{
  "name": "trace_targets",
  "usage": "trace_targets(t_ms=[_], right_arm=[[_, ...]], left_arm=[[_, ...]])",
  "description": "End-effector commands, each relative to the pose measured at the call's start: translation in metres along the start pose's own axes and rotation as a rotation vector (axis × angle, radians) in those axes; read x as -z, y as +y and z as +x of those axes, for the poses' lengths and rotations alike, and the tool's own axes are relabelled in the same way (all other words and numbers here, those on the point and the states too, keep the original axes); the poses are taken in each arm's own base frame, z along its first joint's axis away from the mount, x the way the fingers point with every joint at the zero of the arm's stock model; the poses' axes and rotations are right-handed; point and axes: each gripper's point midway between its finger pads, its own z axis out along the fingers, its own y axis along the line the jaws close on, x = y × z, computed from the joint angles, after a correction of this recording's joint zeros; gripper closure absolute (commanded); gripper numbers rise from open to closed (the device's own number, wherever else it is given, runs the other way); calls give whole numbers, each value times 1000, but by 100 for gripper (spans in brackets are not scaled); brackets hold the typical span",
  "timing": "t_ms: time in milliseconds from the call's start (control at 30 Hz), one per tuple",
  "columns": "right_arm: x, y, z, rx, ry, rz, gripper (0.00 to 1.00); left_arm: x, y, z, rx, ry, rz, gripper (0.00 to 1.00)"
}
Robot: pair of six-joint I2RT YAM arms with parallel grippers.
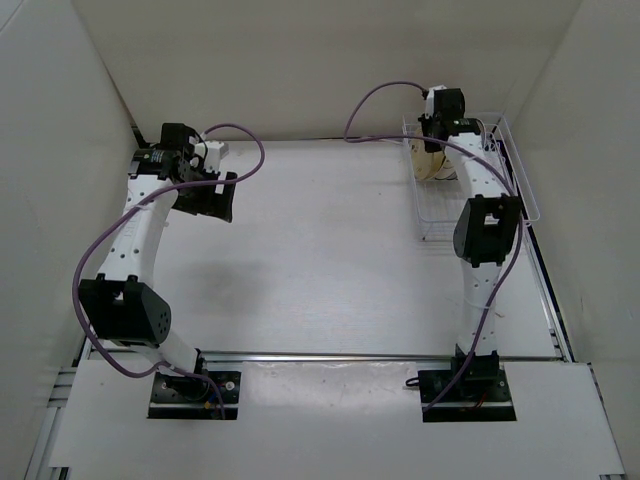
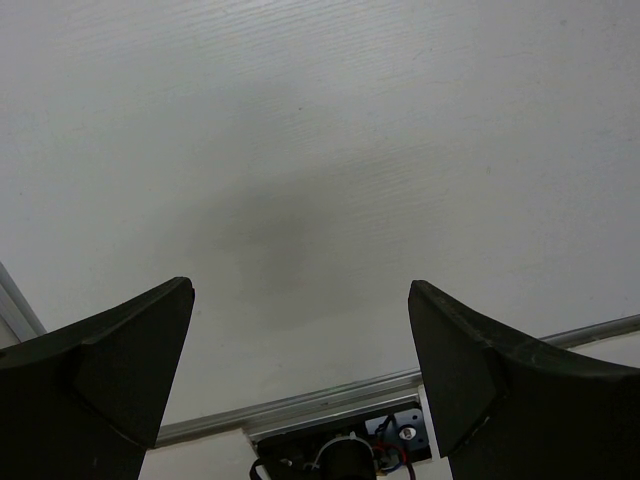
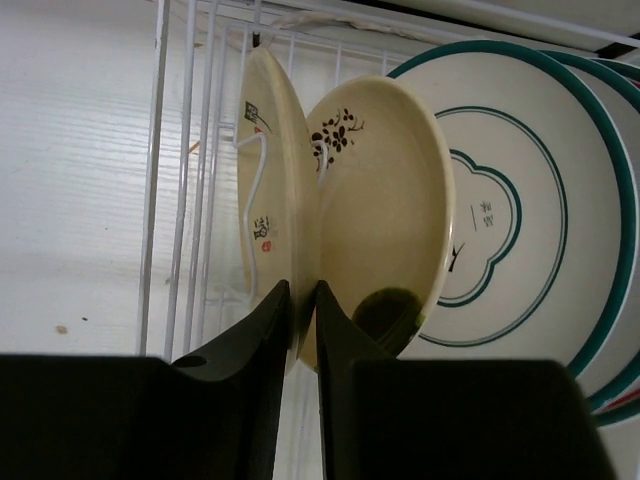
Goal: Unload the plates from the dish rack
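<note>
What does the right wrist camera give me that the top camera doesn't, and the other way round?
Right wrist only: the right gripper closed on the rim of the cream plate, and a green-ringed plate behind it. Top only: the left gripper open over the table, at its far left. Both: the wire rack and part of the cream plate.

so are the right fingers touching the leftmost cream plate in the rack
Touching. The right wrist view shows the right fingers pressed against both sides of the rim of the cream plate, with no gap visible on either side.
</note>
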Motion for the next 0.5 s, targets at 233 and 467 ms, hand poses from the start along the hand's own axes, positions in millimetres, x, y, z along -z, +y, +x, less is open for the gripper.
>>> trace_targets(t_ms=[233,467], right_arm=[[80,-15,-71,39,-197,322,100],[114,-23,-89,42,-260,429,100]], left_arm=[[38,-5,-20,-32,-140,-10,1],[51,-11,-17,-29,-175,5,1]])
